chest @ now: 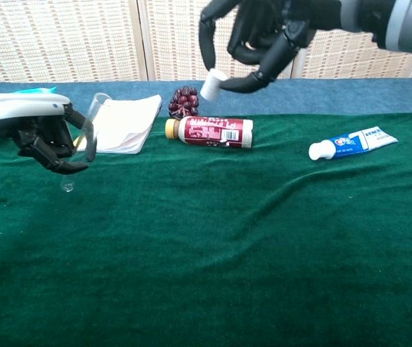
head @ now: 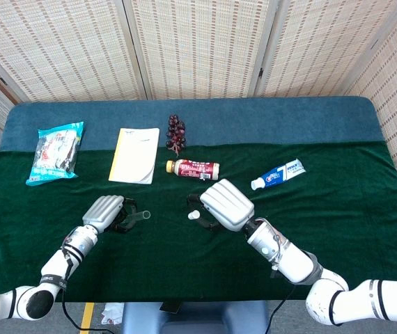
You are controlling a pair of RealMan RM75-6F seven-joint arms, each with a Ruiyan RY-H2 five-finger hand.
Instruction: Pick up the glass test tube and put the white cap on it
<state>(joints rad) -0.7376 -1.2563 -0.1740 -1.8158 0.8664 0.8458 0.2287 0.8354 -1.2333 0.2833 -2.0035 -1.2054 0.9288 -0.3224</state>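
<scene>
My left hand (head: 105, 212) (chest: 43, 133) holds the clear glass test tube (chest: 87, 139) (head: 137, 218) above the green cloth, open end tilted up toward the middle. My right hand (head: 225, 204) (chest: 267, 32) is raised over the table's middle and pinches the small white cap (head: 193, 215) (chest: 212, 83) at its fingertips. The cap hangs to the right of the tube's mouth, with a gap between them.
A red-labelled bottle (head: 193, 169) lies on its side behind the hands, with dark grapes (head: 176, 132) and a yellow notebook (head: 135, 154) further back. A snack bag (head: 56, 152) is at far left. A toothpaste tube (head: 278, 173) lies to the right.
</scene>
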